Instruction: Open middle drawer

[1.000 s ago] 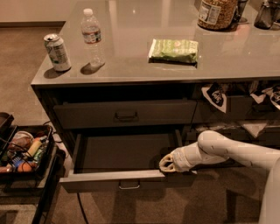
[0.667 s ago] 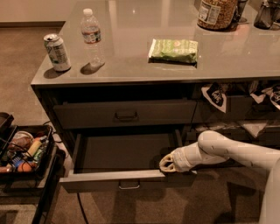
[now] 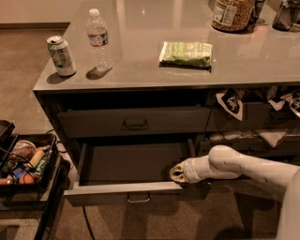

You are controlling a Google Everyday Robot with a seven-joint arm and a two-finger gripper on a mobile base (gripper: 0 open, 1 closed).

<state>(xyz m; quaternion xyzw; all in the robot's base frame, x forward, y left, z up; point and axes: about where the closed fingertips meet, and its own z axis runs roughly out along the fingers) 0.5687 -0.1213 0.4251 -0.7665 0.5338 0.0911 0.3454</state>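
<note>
The middle drawer (image 3: pixel 131 165) is pulled well out, showing a plain grey, empty inside. Its low flat front (image 3: pixel 93 195) carries a small bar handle (image 3: pixel 138 198). My gripper (image 3: pixel 177 173) is at the drawer's right front corner, just behind the front panel and against the right side wall. My white arm (image 3: pixel 243 166) reaches in from the right. The top drawer (image 3: pixel 133 123), with a bigger handle, sits above it and is shut.
On the grey counter (image 3: pixel 140 75) stand a soda can (image 3: pixel 61 56), a water bottle (image 3: pixel 99 40), a green snack bag (image 3: pixel 186 53) and a jar (image 3: pixel 230 14). Narrower drawers with cloth and papers (image 3: pixel 234 101) are at the right. A black cart with clutter (image 3: pixel 26 161) stands at the left.
</note>
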